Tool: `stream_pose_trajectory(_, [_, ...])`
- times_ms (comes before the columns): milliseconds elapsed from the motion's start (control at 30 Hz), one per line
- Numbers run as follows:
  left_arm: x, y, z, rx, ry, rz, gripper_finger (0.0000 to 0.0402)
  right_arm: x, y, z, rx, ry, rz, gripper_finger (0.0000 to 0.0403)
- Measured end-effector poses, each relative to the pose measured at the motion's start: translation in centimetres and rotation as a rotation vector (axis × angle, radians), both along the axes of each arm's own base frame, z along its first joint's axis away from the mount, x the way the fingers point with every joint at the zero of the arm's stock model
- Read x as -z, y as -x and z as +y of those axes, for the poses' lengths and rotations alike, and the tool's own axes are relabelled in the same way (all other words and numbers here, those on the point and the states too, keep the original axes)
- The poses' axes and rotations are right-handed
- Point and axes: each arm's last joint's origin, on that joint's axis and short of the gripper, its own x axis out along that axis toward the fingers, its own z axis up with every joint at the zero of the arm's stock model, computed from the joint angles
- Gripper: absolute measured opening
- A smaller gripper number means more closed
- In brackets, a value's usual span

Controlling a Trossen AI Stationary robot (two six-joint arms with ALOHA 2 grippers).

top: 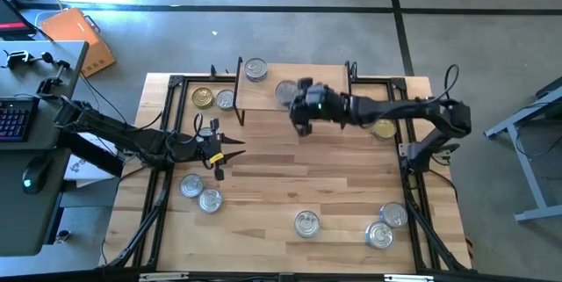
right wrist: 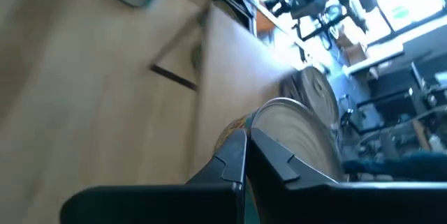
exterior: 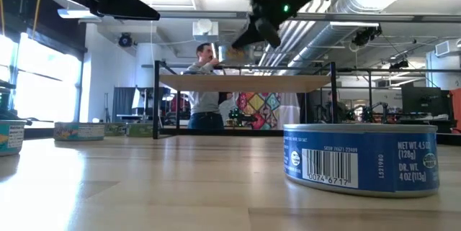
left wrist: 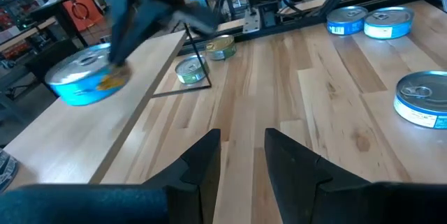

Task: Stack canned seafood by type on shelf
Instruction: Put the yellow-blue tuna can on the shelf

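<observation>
My right tool (top: 301, 115), fingers together, held one tin over the shelf (top: 307, 80), where another stood; nine tins waited on the worktop (top: 290, 185).

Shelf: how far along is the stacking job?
Done: one tin lies on the shelf, unstacked. In hand: one tin, in the shut right gripper, the left gripper open. Left: about eight loose tins on the table.
</observation>
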Motion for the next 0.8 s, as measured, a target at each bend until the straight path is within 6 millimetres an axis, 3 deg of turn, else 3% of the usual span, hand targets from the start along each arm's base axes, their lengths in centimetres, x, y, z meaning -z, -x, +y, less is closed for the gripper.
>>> stream_pose_trajectory(167, [0.0, 0.0, 0.0, -0.001, 0.0, -0.001, 0.0106, 0.6, 0.5, -4.4, 0.032, -0.047, -0.035, 0.0])
stream_pose_trajectory(267, [0.0, 0.0, 0.0, -0.001, 0.001, -0.004, 0.0106, 1.0, 0.9, -6.0, 0.052, -0.065, -0.039, 0.0])
stream_pose_trajectory(600, [-0.1, 0.0, 0.0, -0.005, 0.001, -0.009, 0.0106, 1.3, 1.6, -8.4, 0.058, -0.121, -0.08, 0.0])
stream_pose_trajectory(800, [-0.1, 0.0, 0.0, -0.006, 0.003, -0.015, 0.0106, 2.6, 1.5, -9.7, 0.095, -0.137, -0.07, 0.0])
